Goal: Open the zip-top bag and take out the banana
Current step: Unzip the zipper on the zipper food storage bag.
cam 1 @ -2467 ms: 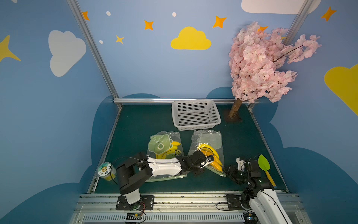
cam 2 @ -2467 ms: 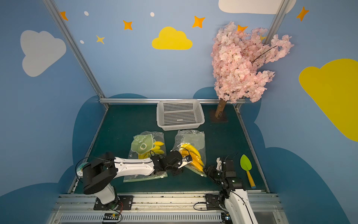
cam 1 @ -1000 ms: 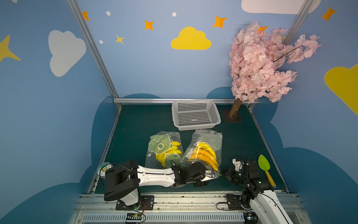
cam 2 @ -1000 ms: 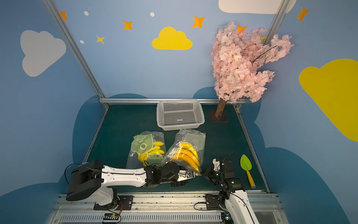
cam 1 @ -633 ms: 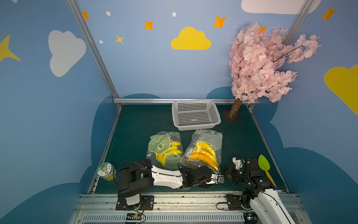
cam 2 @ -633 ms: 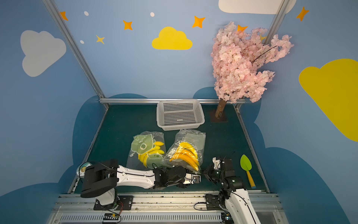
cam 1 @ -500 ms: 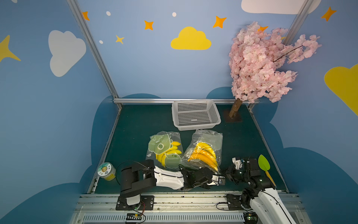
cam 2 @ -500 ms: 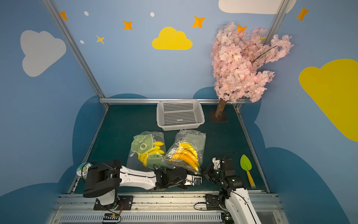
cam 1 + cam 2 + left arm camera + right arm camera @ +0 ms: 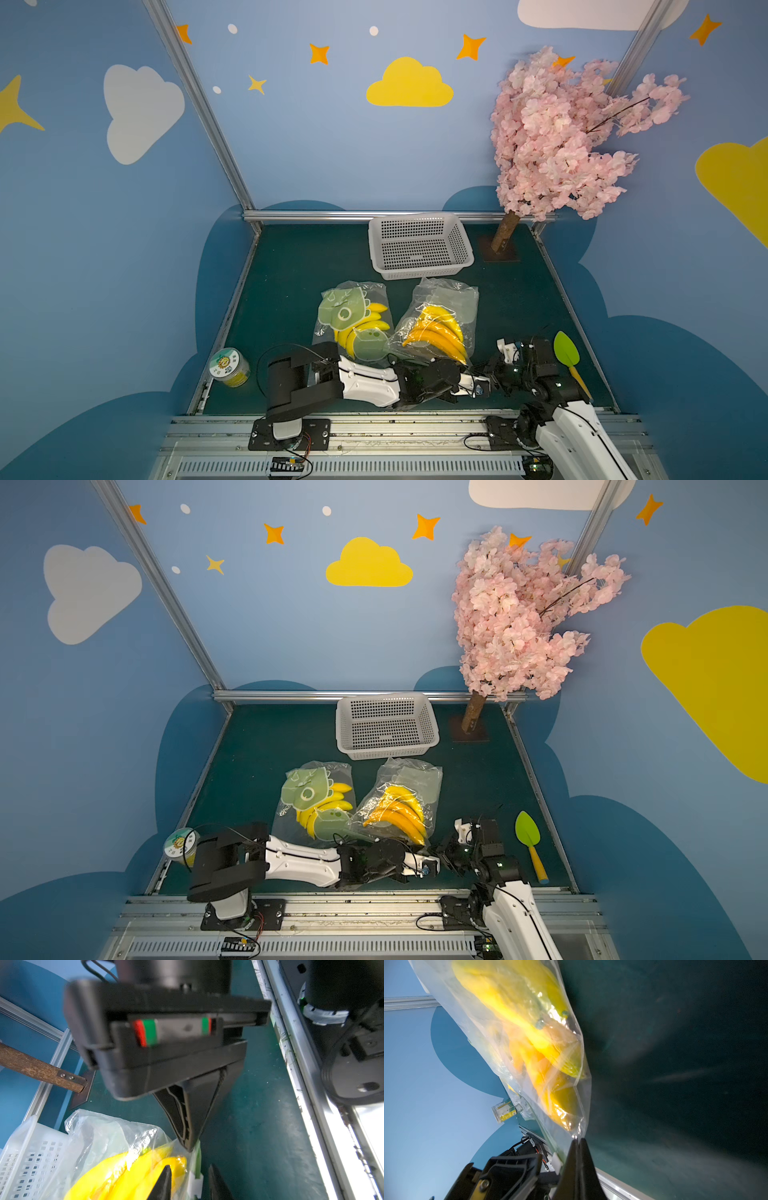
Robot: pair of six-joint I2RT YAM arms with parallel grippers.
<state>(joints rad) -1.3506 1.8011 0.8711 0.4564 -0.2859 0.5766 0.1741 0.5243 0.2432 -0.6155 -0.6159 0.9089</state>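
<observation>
Top views both show green table (image 9: pixel 316 266) inside blue cloud-painted walls (image 9: pixel 311 145).

I find no legible text, brand or number in any view. The jar (image 9: pixel 229 368) lid label carries a round emblem and small characters, too small to read.

Basket (image 9: pixel 424 272), tree (image 9: pixel 552 137), jar (image 9: pixel 229 368), trowel (image 9: pixel 566 353)

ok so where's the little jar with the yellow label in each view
Both top views: jar stands beside the mat's near left corner.
Left wrist: not in it.
Right wrist: jar small, past the banana bag's edge.
Shared landmark: banana bag, in all four.
</observation>
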